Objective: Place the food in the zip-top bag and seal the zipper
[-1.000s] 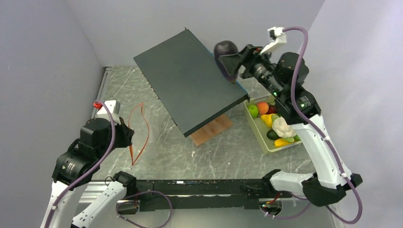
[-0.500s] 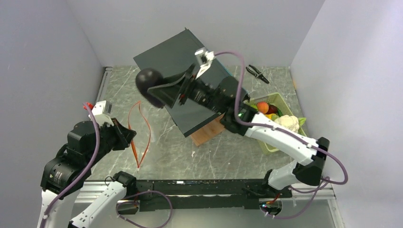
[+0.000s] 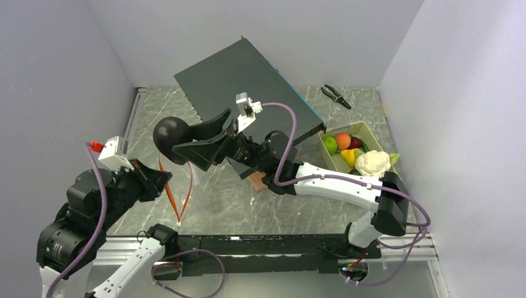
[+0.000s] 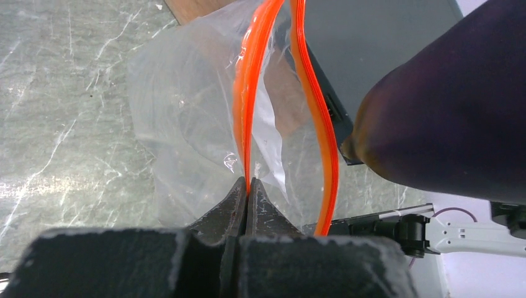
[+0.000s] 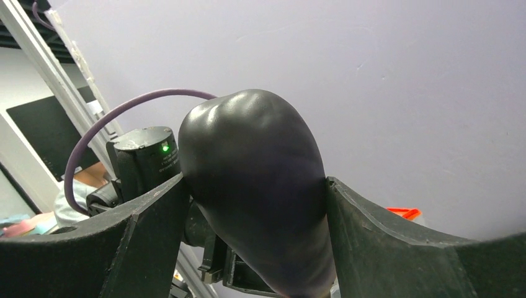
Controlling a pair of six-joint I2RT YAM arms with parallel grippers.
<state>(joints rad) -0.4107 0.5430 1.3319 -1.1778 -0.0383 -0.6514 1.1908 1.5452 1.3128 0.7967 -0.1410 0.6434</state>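
My right gripper (image 3: 186,141) is shut on the dark purple eggplant (image 3: 171,138) and holds it high over the table's left, just above the bag's mouth. The eggplant fills the right wrist view (image 5: 260,186) and the left wrist view's right side (image 4: 446,118). My left gripper (image 4: 247,186) is shut on one lip of the orange-red zipper (image 4: 248,93) of the clear zip-top bag (image 4: 180,118). The other lip (image 4: 322,136) bows away, so the mouth gapes. In the top view the zipper (image 3: 178,189) hangs below my left gripper (image 3: 162,180). Remaining food (image 3: 353,152) lies in the tray.
A pale green tray (image 3: 330,160) stands at the right with lime, orange, yellow pieces and a white cauliflower (image 3: 373,162). A dark tilted board (image 3: 248,93) on a wooden block (image 3: 255,182) fills the middle. Black pliers (image 3: 335,95) lie at the back right.
My right arm swung the eggplant from above the board's right edge leftward and down to over the bag's mouth. My left arm shifted slightly, still holding the zipper.
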